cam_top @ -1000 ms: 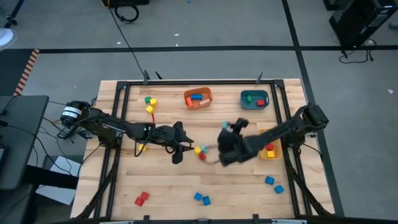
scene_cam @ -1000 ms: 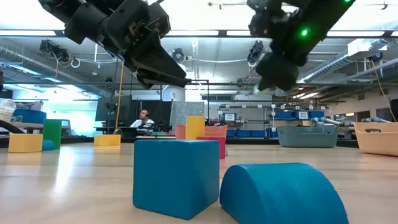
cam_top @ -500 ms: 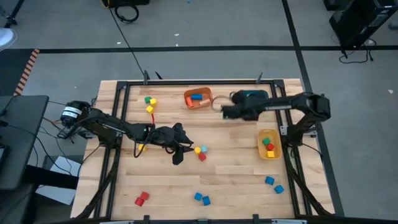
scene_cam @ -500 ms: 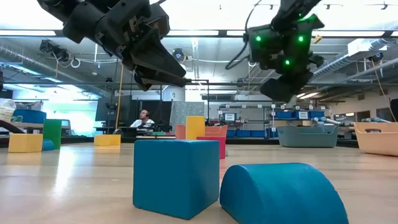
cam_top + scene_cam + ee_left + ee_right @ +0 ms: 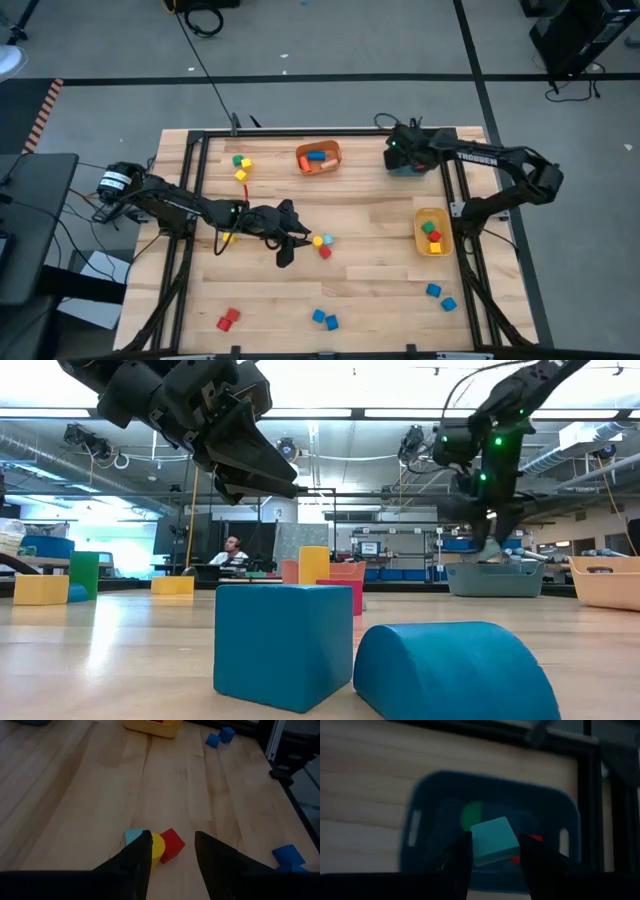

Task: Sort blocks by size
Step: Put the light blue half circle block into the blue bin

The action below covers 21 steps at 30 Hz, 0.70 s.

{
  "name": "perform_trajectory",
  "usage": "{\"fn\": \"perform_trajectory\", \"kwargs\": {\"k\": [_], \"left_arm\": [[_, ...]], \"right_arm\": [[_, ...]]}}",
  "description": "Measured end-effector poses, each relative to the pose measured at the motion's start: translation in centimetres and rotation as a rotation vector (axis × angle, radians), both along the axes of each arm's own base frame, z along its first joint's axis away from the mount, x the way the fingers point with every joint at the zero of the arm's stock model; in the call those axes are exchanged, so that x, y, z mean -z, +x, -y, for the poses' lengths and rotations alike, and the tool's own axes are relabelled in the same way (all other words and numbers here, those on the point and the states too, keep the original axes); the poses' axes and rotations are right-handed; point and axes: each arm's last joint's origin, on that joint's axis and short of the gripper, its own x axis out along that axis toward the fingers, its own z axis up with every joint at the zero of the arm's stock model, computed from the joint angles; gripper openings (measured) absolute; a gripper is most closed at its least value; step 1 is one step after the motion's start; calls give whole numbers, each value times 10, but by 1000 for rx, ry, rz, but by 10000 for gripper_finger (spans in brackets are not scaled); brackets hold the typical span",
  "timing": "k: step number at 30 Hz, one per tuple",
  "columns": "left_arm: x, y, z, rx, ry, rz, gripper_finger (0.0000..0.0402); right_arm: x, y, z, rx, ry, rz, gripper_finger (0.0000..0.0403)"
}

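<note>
My right gripper [image 5: 396,152] hangs over the teal bin [image 5: 408,171] at the table's far right and is shut on a light-blue block [image 5: 492,840]. A green block [image 5: 471,815] and a red block [image 5: 534,839] lie in the bin [image 5: 430,815] below it. My left gripper [image 5: 297,241] is open and empty near the table's middle. It stands just left of a small cluster of a light-blue block [image 5: 132,836], a yellow block [image 5: 157,845] and a red block [image 5: 172,844] on the wood. More blocks are scattered over the table. My right gripper pinches the light-blue block by two opposite sides [image 5: 476,846] between its two fingers. The fingers point down from above. The block is lifted clear, a little turned, above the teal bin's inside.
An orange bin [image 5: 318,158] with blocks stands at the far middle, and a yellow bin [image 5: 432,232] with blocks at the right. Loose blocks lie at the far left [image 5: 240,165], near left [image 5: 228,319], near middle [image 5: 323,319] and near right [image 5: 440,296].
My right gripper has swung from the table's middle, beside the block cluster, toward the far right edge. It carries the light-blue block clear of the table and now stands over the teal bin.
</note>
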Motion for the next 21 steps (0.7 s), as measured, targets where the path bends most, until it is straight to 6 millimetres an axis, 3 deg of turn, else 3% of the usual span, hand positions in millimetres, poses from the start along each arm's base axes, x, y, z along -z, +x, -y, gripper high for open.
{"fn": "perform_trajectory", "kwargs": {"k": [13,21], "left_arm": [[0,0,0,1,0,0,157],[0,0,1,2,0,-1,157]], "right_arm": [[40,-2,24,-8,220,-72,163],[42,1,26,-14,194,-75,216]]}}
